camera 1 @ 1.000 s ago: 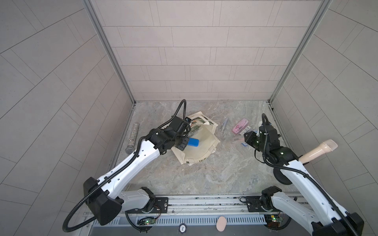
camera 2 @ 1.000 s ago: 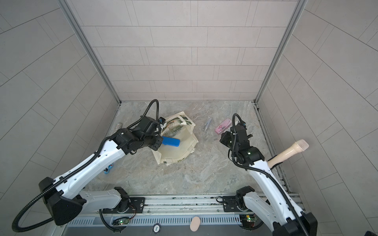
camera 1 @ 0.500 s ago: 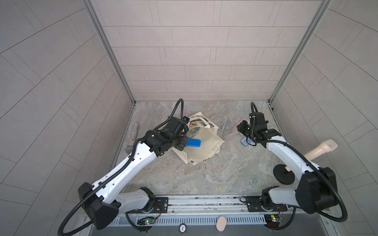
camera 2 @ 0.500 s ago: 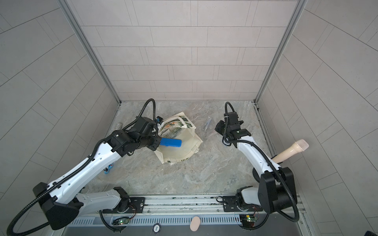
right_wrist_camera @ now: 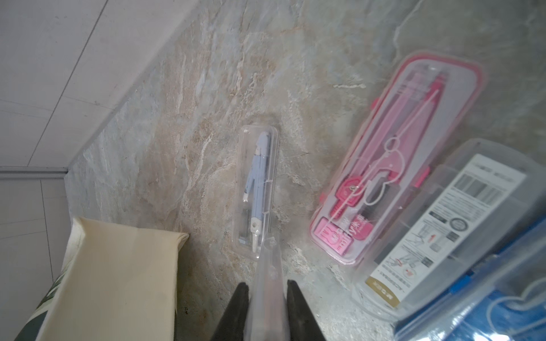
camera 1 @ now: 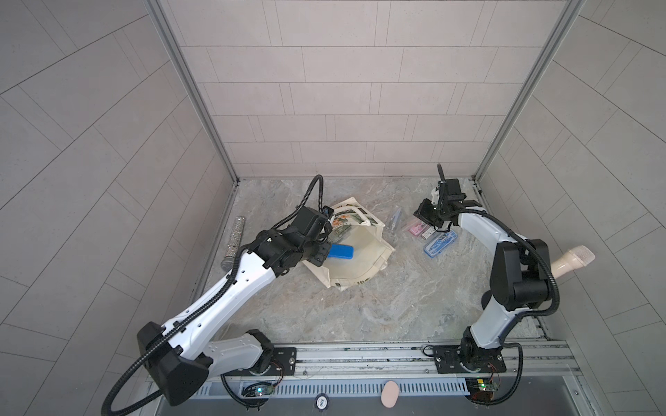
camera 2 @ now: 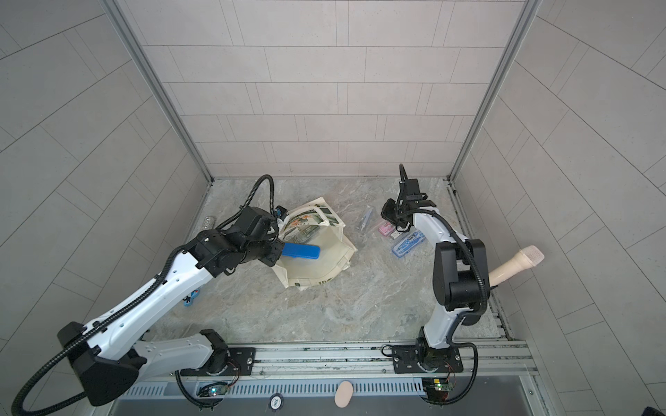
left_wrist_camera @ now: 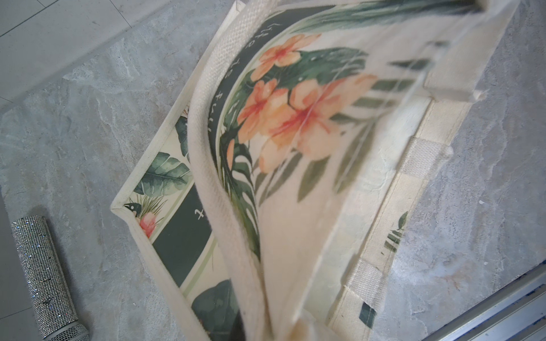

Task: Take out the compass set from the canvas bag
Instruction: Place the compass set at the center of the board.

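The canvas bag [camera 1: 360,270] was cream with green-leaf, orange-flower print; the case [camera 1: 417,228] at its 3 o'clock was pink.

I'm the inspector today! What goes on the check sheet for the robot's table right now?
Surface: marbled grey floor, flat.
Job's things: canvas bag lies with mouth open, blue case at its mouth; pink case, labelled case, blue-edged case and small clear case lie outside it.
Clutter: sparkly microphone by the left wall; beige microphone at the right.
Grippers: left gripper shut on the bag's rim; right gripper shut on a clear plastic piece.
Cables: black hose loops above the left wrist.
Surroundings: tiled walls, front rail.
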### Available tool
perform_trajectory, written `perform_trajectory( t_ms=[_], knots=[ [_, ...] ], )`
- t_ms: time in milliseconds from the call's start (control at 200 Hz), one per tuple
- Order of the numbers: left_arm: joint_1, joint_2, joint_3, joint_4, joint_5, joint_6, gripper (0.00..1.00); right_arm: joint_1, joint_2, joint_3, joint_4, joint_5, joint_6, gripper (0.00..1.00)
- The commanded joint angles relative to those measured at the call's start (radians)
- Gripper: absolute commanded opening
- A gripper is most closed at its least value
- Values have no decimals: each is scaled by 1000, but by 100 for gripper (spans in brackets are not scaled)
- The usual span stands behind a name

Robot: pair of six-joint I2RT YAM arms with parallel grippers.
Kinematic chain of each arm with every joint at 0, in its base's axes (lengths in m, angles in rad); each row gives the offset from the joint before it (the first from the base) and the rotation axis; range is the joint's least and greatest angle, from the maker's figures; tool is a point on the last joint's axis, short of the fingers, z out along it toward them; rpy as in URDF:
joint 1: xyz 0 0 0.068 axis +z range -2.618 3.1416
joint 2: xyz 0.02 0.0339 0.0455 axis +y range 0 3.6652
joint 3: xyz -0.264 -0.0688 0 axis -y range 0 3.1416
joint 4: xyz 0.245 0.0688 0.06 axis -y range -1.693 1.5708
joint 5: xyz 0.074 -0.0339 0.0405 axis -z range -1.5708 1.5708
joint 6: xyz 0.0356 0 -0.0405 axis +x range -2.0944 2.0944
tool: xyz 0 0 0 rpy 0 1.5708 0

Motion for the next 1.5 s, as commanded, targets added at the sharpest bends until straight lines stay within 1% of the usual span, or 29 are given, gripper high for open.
perform_trajectory(
  t_ms=[0,110,230,310,515,641,681,791,896,1091,1256,1346,1411,1491],
  knots=[
    [-3,-31,-7,35,-3,21,0,-5,44,30,-53,-61,-39,26],
    [-3,-27,-6,28,14,18,0,-9,115,78,-32,-71,-16,27],
    [-3,-33,-4,18,12,19,0,-11,201,164,-52,-80,-10,30],
    [-3,-38,-3,15,7,21,0,-16,244,207,-63,-88,-4,31],
    [-3,-36,-2,7,-1,27,0,-30,306,273,-76,-90,11,37],
    [-3,-22,2,3,5,26,0,-36,333,303,-87,-94,7,38],
    [-3,-17,6,0,8,27,0,-38,338,306,-89,-95,8,40],
    [-3,-13,11,-1,10,25,0,-47,344,321,-93,-104,3,50],
    [-3,-16,9,0,12,21,0,-48,332,337,-98,-121,-10,55],
    [-3,-29,-16,7,23,4,0,-46,222,300,-102,-121,-15,57],
    [-3,-41,-32,6,40,-7,0,-7,27,167,-150,-137,-73,56],
    [-3,-53,-53,13,52,-13,0,59,-122,58,-177,-132,-110,56],
    [-3,-58,-65,17,45,-12,0,122,-249,-41,-189,-114,-98,55],
    [-3,-62,-75,15,28,-10,0,247,-422,-153,-161,-68,-48,54]
  ],
)
